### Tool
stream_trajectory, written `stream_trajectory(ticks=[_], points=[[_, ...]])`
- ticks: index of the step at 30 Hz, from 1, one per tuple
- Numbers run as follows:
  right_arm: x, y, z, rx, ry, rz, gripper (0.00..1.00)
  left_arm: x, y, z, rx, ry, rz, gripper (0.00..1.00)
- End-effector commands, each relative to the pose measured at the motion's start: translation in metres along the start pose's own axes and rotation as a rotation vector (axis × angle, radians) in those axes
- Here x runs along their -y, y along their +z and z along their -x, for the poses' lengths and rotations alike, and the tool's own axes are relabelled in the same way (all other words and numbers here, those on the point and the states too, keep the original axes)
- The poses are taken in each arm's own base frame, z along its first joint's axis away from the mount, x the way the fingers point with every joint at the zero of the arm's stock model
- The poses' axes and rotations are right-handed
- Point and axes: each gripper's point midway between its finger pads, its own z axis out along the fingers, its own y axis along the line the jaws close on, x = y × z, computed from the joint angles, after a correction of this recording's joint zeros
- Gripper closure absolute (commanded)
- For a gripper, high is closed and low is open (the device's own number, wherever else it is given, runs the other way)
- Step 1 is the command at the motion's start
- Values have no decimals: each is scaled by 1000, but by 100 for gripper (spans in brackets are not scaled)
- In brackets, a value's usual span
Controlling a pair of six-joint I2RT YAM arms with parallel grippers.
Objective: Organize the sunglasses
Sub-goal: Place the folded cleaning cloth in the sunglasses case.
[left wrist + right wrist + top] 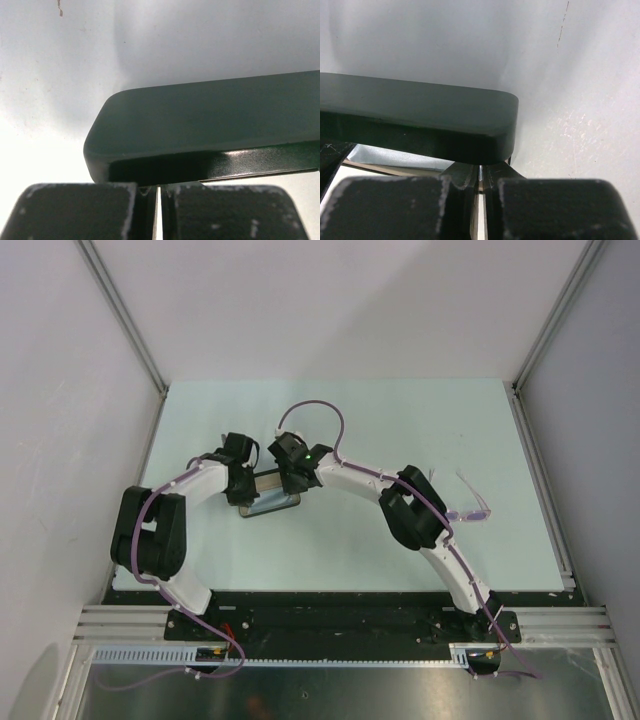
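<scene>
left gripper (244, 483) and right gripper (291, 478), fingers pinched nearly shut, flank the black case (270, 503), lid seemingly ajar; next, one must fetch the sunglasses (472, 508) lying well apart.

You're in a robot lab cell. Plain white walls (330, 300) on aluminium posts (120, 312) box in your pale bench (330, 550). The left arm (155, 535) and right arm (415, 510) bolt to a slotted rail (565, 623).

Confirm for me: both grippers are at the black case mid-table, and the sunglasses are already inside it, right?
Not quite. The left gripper and right gripper are at the black case, but the sunglasses are not inside it. The top external view shows them lying on the table, off to the right beside the right arm.
</scene>
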Motion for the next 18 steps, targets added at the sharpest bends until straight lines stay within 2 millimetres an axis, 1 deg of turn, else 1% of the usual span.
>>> stream_trajectory(ticks=[1,2,3,5,9,12,14,16,17,18], points=[[5,-5,7,18,-3,-31,93,0,-3,4,7,-21,0,98],[5,-6,7,19,-1,-33,91,1,-2,4,6,-21,-2,94],[7,-7,7,19,-2,-41,88,1,-3,4,5,-21,-5,93],[6,-10,10,27,1,-40,84,2,-3,4,4,-19,-11,90],[5,-17,17,50,1,-39,72,2,-4,3,3,-19,-16,87],[1,-24,24,70,2,-28,68,3,-9,6,23,-25,-19,82],[-1,-27,27,82,-2,-25,68,2,-15,10,46,-27,-21,77],[-2,-33,33,97,1,-21,66,2,-18,12,57,-32,-22,74],[-2,-34,34,100,3,-20,65,1,-22,14,70,-35,-23,69],[-2,-35,35,106,2,-23,63,2,-24,15,77,-36,-26,67]])
